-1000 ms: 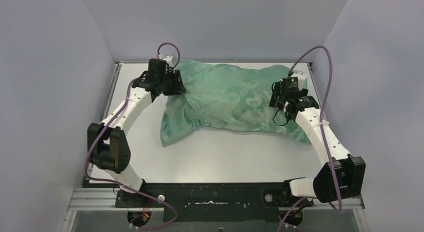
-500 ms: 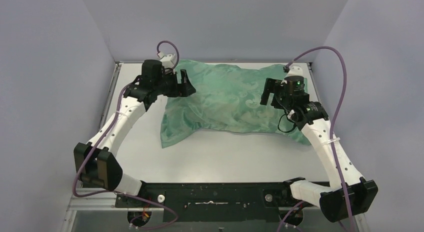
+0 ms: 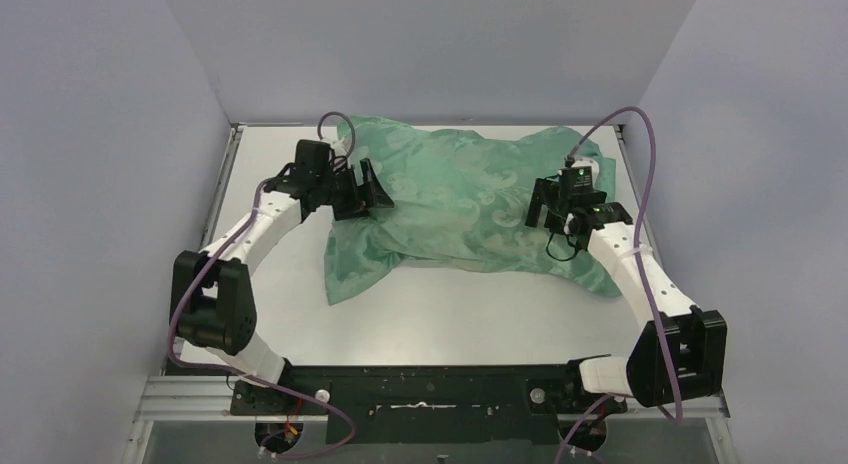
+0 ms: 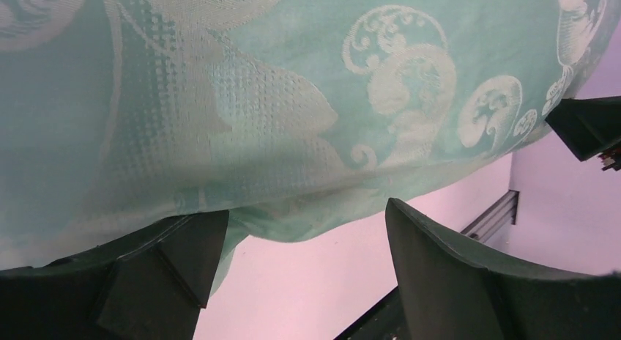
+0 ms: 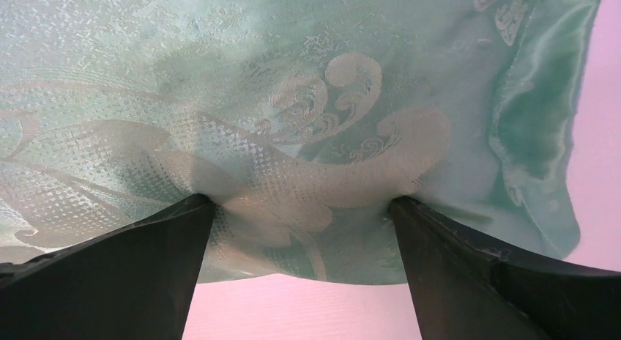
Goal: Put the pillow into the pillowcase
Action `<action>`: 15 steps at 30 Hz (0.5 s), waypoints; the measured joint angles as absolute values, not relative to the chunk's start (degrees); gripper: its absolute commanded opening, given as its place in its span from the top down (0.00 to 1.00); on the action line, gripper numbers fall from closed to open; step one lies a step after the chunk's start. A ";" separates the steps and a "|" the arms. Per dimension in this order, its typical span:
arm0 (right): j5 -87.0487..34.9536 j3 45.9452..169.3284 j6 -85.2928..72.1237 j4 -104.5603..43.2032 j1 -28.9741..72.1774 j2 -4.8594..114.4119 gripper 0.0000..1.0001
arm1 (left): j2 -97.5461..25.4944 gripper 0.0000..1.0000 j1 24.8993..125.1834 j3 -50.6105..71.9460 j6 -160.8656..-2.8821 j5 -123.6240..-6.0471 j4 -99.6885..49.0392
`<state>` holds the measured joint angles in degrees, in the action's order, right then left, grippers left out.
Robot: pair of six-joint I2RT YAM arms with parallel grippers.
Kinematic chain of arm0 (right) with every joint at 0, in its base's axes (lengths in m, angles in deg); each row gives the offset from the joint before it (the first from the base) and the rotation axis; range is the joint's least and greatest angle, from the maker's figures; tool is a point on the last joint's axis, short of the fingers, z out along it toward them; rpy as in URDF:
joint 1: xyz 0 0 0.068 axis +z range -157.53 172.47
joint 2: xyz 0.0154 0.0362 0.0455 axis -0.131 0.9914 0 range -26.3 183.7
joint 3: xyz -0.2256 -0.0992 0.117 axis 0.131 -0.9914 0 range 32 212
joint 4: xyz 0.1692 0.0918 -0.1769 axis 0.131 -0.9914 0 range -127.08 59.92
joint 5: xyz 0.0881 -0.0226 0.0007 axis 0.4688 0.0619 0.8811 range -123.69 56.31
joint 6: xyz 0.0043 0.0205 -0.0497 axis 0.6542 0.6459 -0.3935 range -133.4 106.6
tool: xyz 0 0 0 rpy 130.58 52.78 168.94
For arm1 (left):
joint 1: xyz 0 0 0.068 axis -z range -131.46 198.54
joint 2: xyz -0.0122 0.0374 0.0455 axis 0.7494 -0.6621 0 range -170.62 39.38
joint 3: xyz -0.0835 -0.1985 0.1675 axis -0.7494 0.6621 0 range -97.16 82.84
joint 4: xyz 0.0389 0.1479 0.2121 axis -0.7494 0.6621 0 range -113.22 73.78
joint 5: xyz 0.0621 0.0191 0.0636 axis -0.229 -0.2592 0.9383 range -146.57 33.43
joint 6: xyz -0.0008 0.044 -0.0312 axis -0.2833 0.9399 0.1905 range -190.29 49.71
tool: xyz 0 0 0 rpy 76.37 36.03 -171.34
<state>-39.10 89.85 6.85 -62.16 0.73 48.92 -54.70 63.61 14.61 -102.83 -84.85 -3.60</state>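
At the left, the left gripper (image 3: 368,191) sits at the pillowcase's (image 3: 470,199) left end, low over the table (image 3: 450,314). The overhead view does not settle how its jaws stand. The left wrist view does: the gripper (image 4: 302,212) is spread wide, and between its fingers (image 4: 183,252) only bare table (image 4: 293,303) shows, with the cloth's (image 4: 256,98) lower edge hanging just past the tips, nothing pinched. From above, the pillowcase lies patterned face up across the far half of the table, between the two arms. It is plump in the middle, and a flat, limp corner trails toward the near left. The pillow is hidden in every view. At the right, the right gripper (image 3: 543,202) rests on the pillowcase's right part. Its wrist view shows what the overhead cannot: the gripper (image 5: 300,202) is fully apart, both fingers (image 5: 146,259) touching the damask cloth (image 5: 293,83), which bulges between them unclamped. A shiny hemmed edge folds down at the right, and a strip of table (image 5: 293,314) shows beneath.
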 measured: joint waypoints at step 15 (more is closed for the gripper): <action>-39.84 93.98 7.22 -71.29 9.62 30.53 0.00 | -36.82 0.10 68.57 4.40 -88.86 -72.41 13.07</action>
<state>-39.84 93.98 7.22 -71.29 9.62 30.53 -36.82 68.57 4.40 -88.86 -72.41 13.07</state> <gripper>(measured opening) 0.999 0.885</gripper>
